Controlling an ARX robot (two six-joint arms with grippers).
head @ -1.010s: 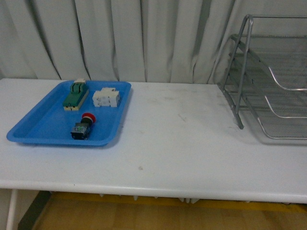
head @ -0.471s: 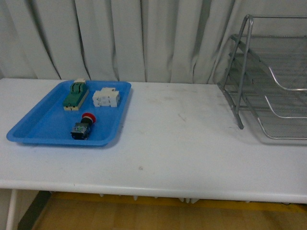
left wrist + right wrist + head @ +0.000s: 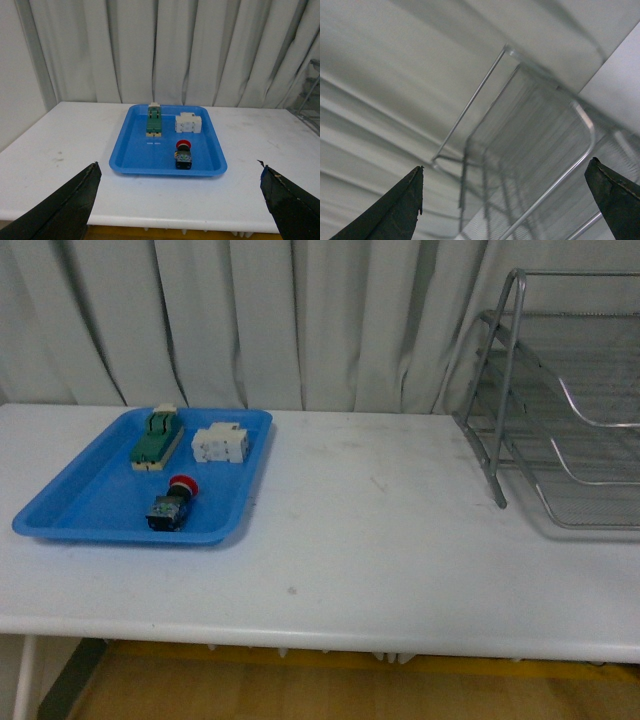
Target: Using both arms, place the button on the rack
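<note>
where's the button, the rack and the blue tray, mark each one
button (image 3: 168,508), front view, on its dark body beside the red cap
rack (image 3: 595,502), front view, on the lowest tier's mesh
blue tray (image 3: 100,502), front view, on bare floor left of the button

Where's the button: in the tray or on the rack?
In the tray. The button lies on its side near the tray's front rim, far from the rack.

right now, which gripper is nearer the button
Left. The left gripper faces the button in the blue tray; the right gripper points at the rack, across the table from it.
</note>
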